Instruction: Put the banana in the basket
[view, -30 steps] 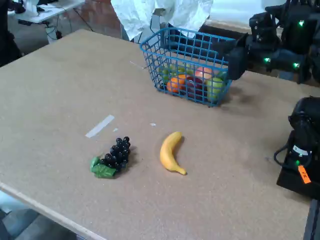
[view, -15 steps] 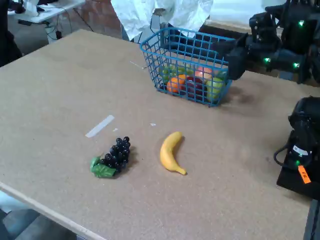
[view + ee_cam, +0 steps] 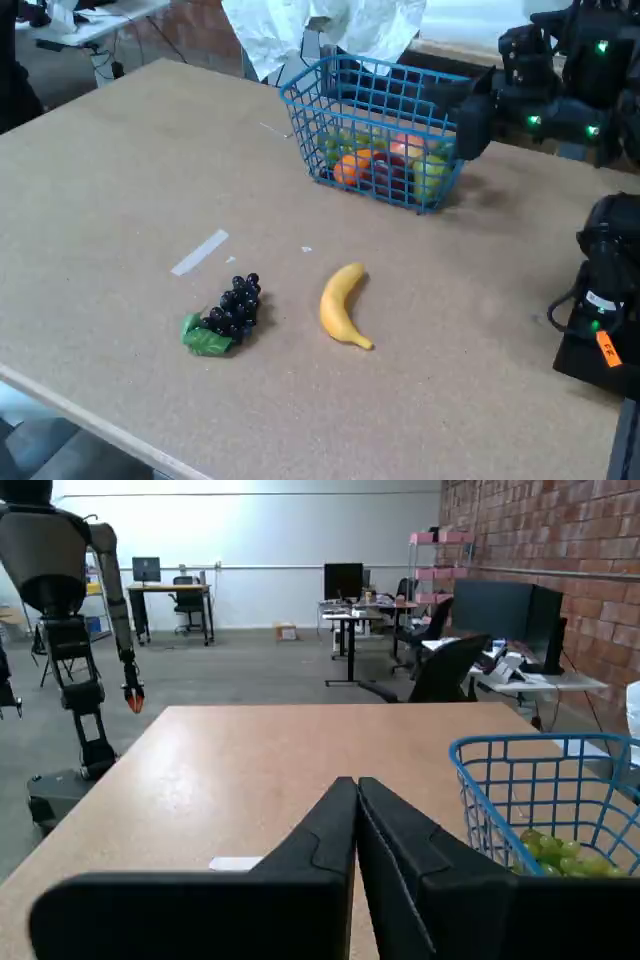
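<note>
Wrist view shows the gripper (image 3: 357, 785) pressed closed, empty. Grapes (image 3: 232, 310) lie near the banana (image 3: 341, 304) (well apart from the basket (image 3: 300, 105)) — a closed or careless descent could nudge either away.

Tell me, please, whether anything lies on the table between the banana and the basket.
Nothing visible does. Bare table separates the banana from the basket; the grape bunch sits off to the banana's left in the fixed view.

Even indoor light, slightly soft focus

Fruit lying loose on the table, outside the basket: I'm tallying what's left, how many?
2: the banana right of the dark grape bunch, both out on the open table.
</note>
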